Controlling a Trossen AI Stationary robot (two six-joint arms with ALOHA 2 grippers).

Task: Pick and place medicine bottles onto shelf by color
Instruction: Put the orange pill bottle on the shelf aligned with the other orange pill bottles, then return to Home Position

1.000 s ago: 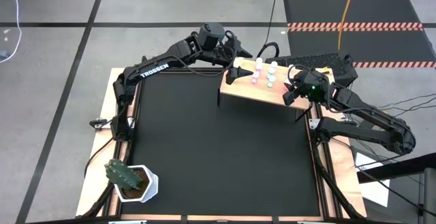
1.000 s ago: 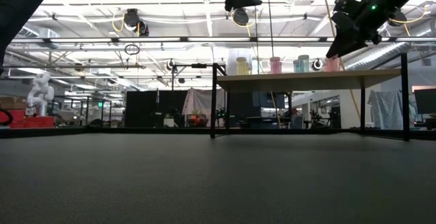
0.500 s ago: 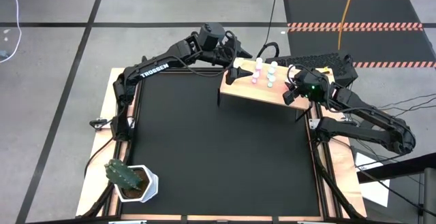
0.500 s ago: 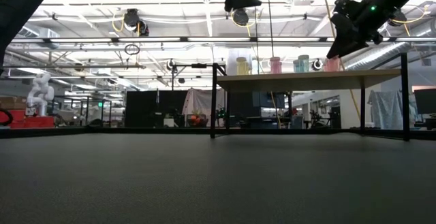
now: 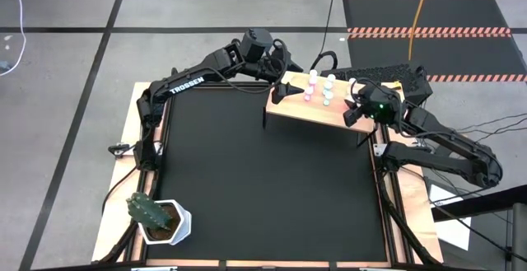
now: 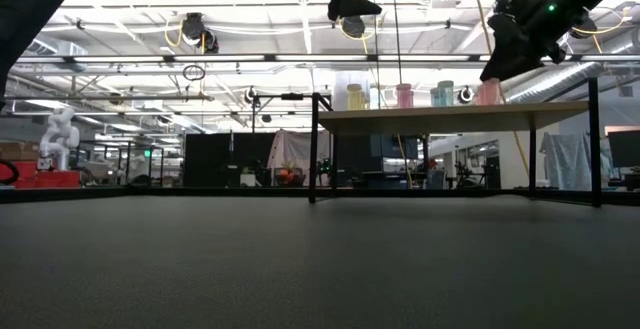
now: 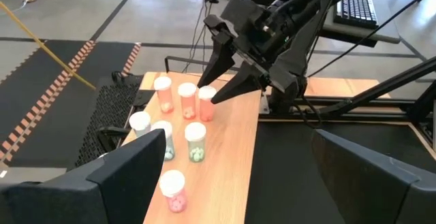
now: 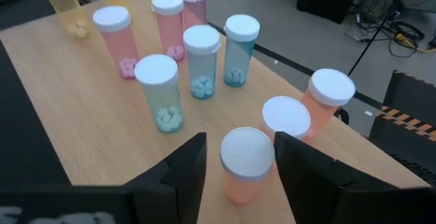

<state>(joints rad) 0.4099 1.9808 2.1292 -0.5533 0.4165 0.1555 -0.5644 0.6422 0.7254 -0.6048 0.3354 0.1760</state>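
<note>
All the tiny white-capped medicine bottles (image 7: 187, 101) stand on the light wooden shelf on thin black legs (image 5: 313, 113). The right gripper (image 8: 240, 139) has just eased up a touch, fingers spread around a peach bottle (image 8: 246, 164) near the shelf's edge, so that one looks delivered. The left gripper (image 5: 278, 90) hangs wide open by the other end, and with neighbours crowding, straight up looks like the free way out.

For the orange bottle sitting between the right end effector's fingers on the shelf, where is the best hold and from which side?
Grip the orange bottle on its body just under the white cap, coming down from above as the right end effector already straddles it. It stands upright, and two more orange bottles crowd one side, so a sideways approach would likely bump them.
</note>
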